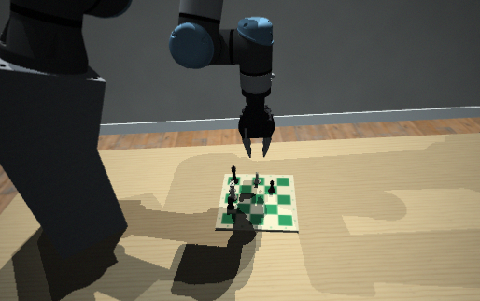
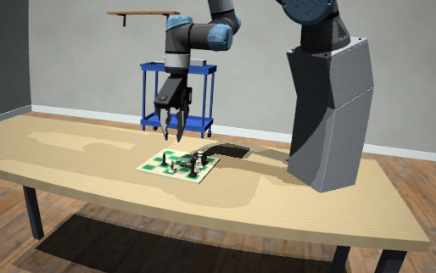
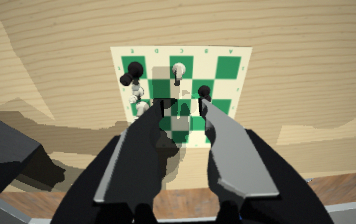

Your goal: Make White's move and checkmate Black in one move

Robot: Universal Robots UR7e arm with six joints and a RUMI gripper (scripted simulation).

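A small green and white chessboard (image 1: 257,203) lies on the wooden table; it also shows in the exterior view (image 2: 178,165) and the wrist view (image 3: 182,95). A tall black piece (image 1: 233,174) stands at the far left corner, a white piece (image 1: 256,179) at the far middle, a black pawn (image 1: 272,187) to its right. A white piece (image 1: 232,191) and a black piece (image 1: 231,204) stand along the left edge. My gripper (image 1: 256,151) hangs well above the board's far edge, pointing down. In the wrist view its fingers stand narrowed with a clear gap and nothing between them.
The robot's dark pedestal (image 2: 331,114) stands on the table close to the board's side. A blue cart (image 2: 178,97) stands on the floor behind the table, and a wall shelf (image 2: 142,13) hangs above it.
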